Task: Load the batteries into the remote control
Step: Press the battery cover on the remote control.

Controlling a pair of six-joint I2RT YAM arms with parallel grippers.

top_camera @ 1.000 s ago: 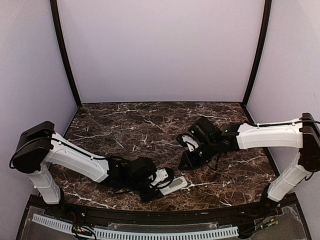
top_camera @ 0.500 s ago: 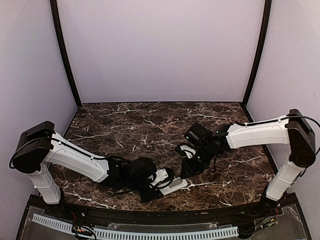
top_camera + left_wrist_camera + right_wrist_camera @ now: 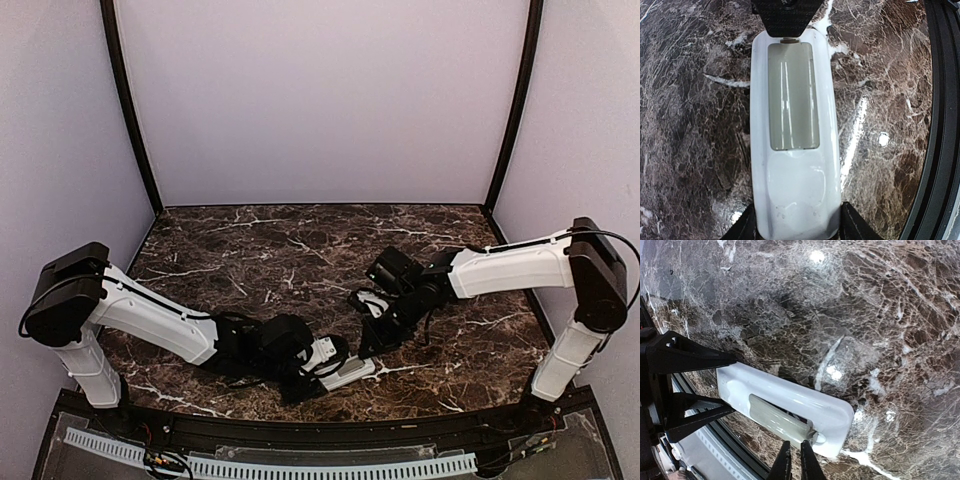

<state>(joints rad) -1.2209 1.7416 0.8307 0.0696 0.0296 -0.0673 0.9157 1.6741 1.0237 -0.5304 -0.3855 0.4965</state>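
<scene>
**Top external:** fixed, high over the near edge of the bench, looking forward and down across its whole surface to the rear wall.
**Left wrist:** very near, looking straight down along the remote control.
**Right wrist:** near, oblique, facing the bench's near edge.

All three views share the remote control and the marble around it.

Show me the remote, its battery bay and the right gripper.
remote [image 3: 790, 190], left wrist view, white back below the bay
battery bay [image 3: 792, 95], left wrist view, middle of the recess
right gripper [image 3: 796, 461], right wrist view, between its fingertips
</scene>
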